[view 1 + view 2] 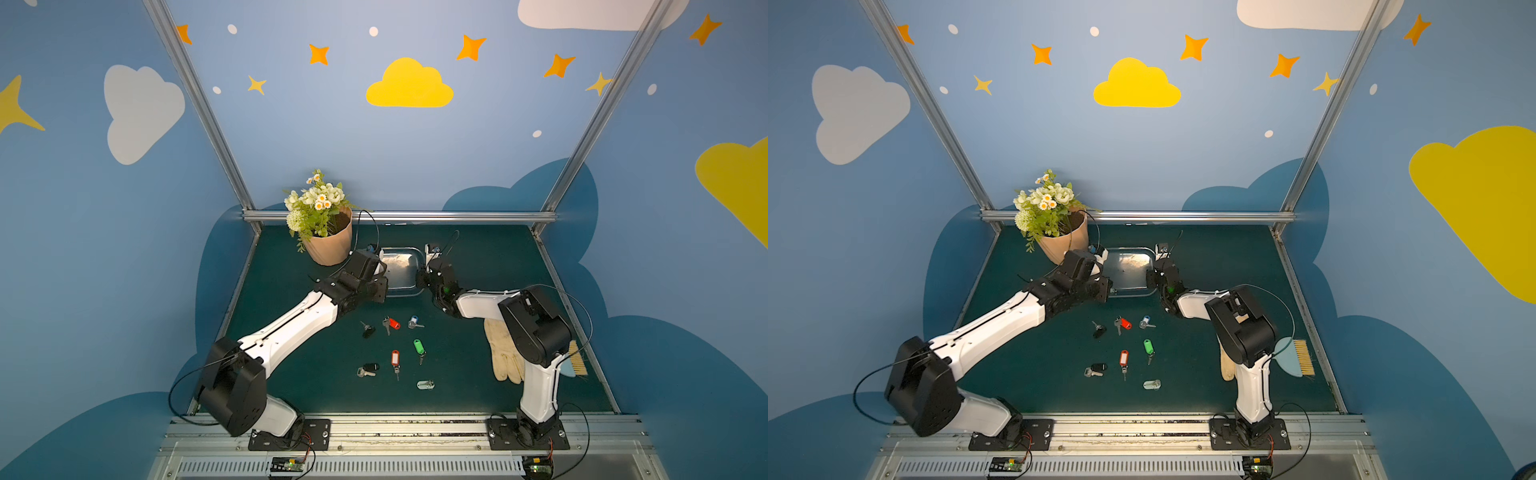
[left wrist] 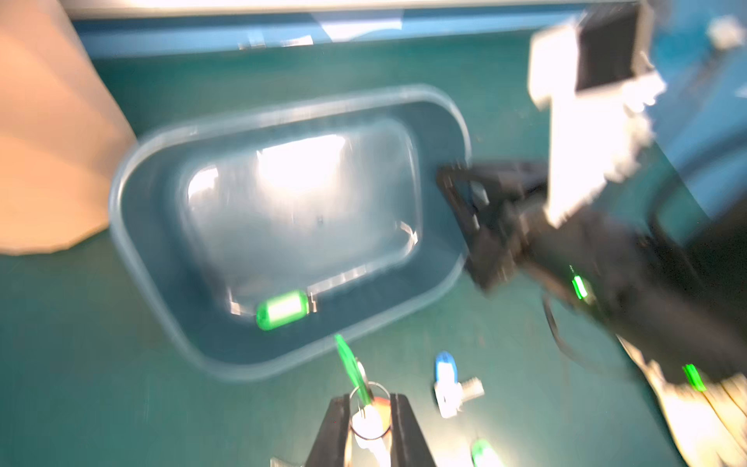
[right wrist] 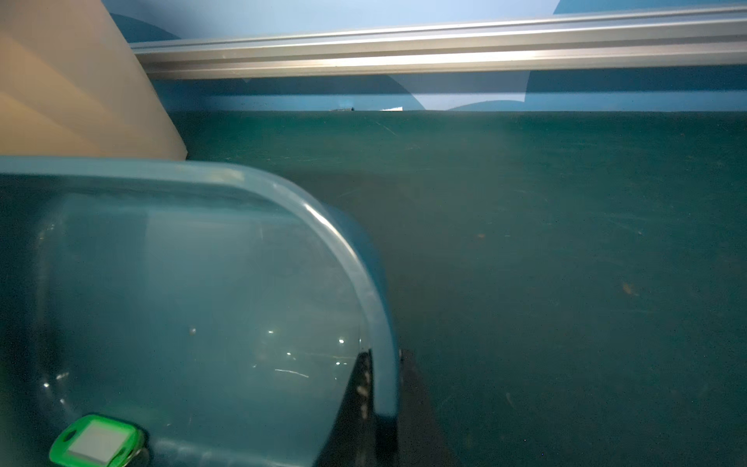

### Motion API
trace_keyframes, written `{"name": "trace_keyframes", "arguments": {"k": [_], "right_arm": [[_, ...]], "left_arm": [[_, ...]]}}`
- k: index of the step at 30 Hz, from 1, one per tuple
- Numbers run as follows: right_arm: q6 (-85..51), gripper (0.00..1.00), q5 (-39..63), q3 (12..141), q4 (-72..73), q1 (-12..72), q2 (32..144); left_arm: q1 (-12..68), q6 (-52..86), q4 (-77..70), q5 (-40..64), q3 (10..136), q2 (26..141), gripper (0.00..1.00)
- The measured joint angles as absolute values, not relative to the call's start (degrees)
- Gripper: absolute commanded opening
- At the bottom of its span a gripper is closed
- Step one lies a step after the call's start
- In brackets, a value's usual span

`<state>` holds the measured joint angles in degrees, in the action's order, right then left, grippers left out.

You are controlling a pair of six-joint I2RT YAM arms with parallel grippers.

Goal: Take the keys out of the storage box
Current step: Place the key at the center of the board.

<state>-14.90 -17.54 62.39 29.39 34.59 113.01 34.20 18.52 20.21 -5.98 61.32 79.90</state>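
My right pincer [image 3: 384, 360] is clenched on the storage box [image 3: 323, 226] rim. My left pincer [image 2: 370, 405] grasps a green-tagged key [image 2: 351, 366] just outside it. Another green key [image 2: 283, 309] lies inside, between both pincers.

The left wrist view is motion-blurred, with white glare inside the shallow blue-grey plastic tub [image 2: 161, 246]; both top views are sharp.

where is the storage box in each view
In a top view: storage box just below centre, right beside the flowerpot.
In a top view: near centre, flowerpot on its left.
Left wrist: filling the middle.
Right wrist: close up, one rounded corner only.
Shared landmark: the peach flowerpot, next to the box in all four.
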Motion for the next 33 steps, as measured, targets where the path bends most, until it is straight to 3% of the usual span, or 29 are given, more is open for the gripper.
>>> {"name": "trace_keyframes", "arguments": {"k": [7, 12, 23, 33], "right_arm": [[-18.9, 0.0, -17.7, 69.0, 15.4, 33.3, 113.0], [-20.8, 0.0, -17.3, 72.1, 8.5, 32.4, 113.2], [-23.0, 0.0, -14.3, 79.5, -2.6, 31.4, 116.2], [-23.3, 0.0, -12.3, 81.8, -5.7, 31.0, 117.1]], "left_arm": [[41.2, 22.3, 30.5, -3.5, 52.1, 64.6, 0.02], [48.8, 24.1, 34.8, -1.3, 49.2, 60.1, 0.02], [61.0, 28.2, 25.7, 5.8, 37.3, 66.9, 0.03], [66.0, 30.5, 17.8, 6.2, 36.7, 73.6, 0.03]]}}
